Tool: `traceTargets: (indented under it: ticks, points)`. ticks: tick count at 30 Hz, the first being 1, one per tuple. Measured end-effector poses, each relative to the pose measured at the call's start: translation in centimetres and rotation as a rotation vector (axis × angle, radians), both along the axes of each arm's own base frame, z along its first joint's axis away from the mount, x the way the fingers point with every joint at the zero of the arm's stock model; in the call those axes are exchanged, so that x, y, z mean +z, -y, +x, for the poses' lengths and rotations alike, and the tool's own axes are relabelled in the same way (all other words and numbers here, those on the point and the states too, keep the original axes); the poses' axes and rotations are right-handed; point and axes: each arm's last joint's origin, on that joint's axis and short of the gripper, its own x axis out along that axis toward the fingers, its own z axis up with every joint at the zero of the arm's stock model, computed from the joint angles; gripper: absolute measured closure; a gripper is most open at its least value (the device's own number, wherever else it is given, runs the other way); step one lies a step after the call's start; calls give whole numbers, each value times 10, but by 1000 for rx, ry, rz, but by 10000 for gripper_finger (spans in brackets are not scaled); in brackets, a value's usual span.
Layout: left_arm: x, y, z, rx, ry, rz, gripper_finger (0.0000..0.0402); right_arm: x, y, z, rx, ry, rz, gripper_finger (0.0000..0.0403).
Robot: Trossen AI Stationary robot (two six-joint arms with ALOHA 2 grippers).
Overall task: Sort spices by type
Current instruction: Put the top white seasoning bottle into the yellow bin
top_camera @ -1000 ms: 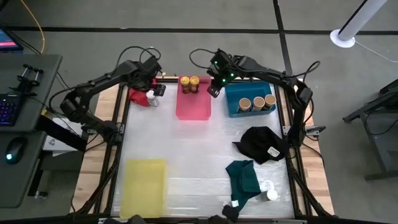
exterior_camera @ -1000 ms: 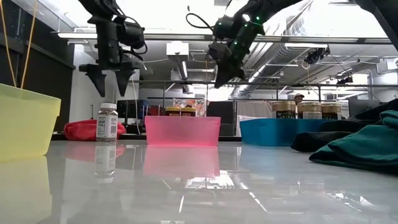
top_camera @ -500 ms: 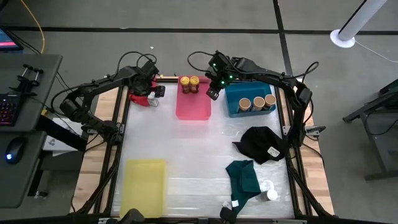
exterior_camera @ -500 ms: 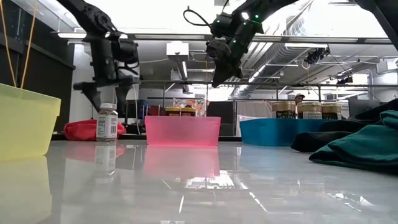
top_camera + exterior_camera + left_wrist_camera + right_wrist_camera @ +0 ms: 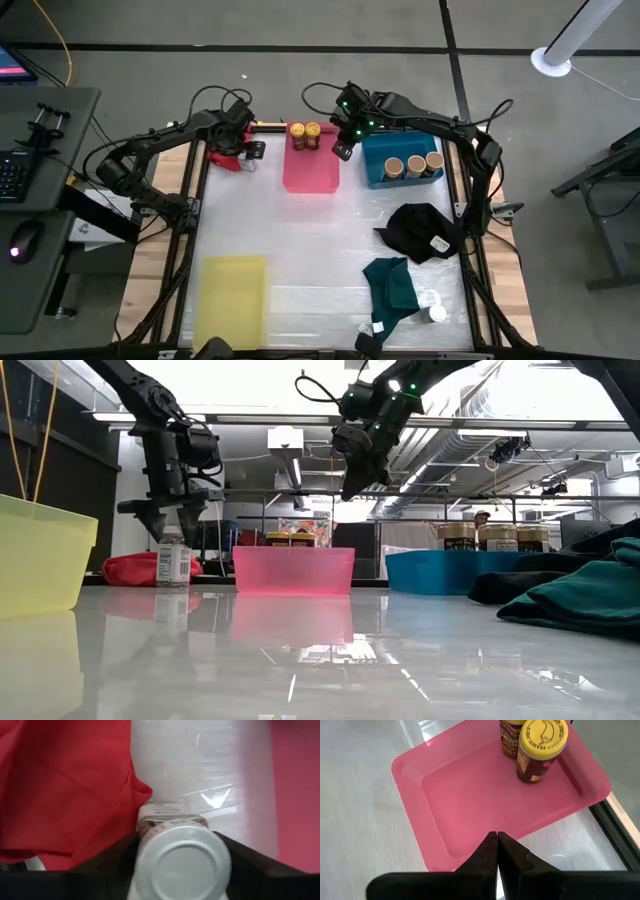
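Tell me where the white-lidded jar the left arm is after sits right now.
In the low view the white-lidded jar stands upright at the table's far left, beside the red cloth and left of the pink tray, under the left gripper.

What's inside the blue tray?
Three spice jars with tan-brown lids stand in a row inside the blue tray. From above their lids and part of their sides show. The tray's wall hides their lower parts in the low view.

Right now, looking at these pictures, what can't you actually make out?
- White-lidded jar by the red cloth: the left gripper straddles it; contact unclear, and the left wrist view cuts off its body.
- Second white-lidded jar: too small in the high view, partly behind the teal cloth.
- Tan-lidded jars' labels: too small in the low view.
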Motion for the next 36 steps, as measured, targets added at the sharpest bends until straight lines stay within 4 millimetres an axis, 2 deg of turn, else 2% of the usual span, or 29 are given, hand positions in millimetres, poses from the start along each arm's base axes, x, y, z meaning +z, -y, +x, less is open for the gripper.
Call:
traceTargets:
  ticks: [2,3,7,10,15,18,21,26,29,36]
  points:
    - [0,1,2,-29,-1,1,227,1,-1,-2,-15,-6,14,403]
    - [0,2,3,-46,1,2,238,3,-1,-4,-21,-8,20,403]
    - [1,6,4,-122,-12,0,235,17,-7,-14,-64,1,44,403]
    - [9,12,2,-177,-14,-13,235,36,-17,-26,-96,20,60,403]
    - [53,20,2,-292,98,121,235,83,-53,-57,-107,99,64,403]
    - [89,36,7,-442,198,226,235,110,-82,-77,-114,151,57,403]
    - [115,64,11,-578,269,296,235,130,-112,-98,-114,181,45,403]
    - [136,129,19,-802,371,281,235,149,-159,-125,-116,204,-5,403]
    - [135,170,21,-909,345,227,235,154,-179,-133,-119,215,-56,403]
    - [119,255,19,-1034,215,135,235,148,-210,-131,-49,164,-134,403]
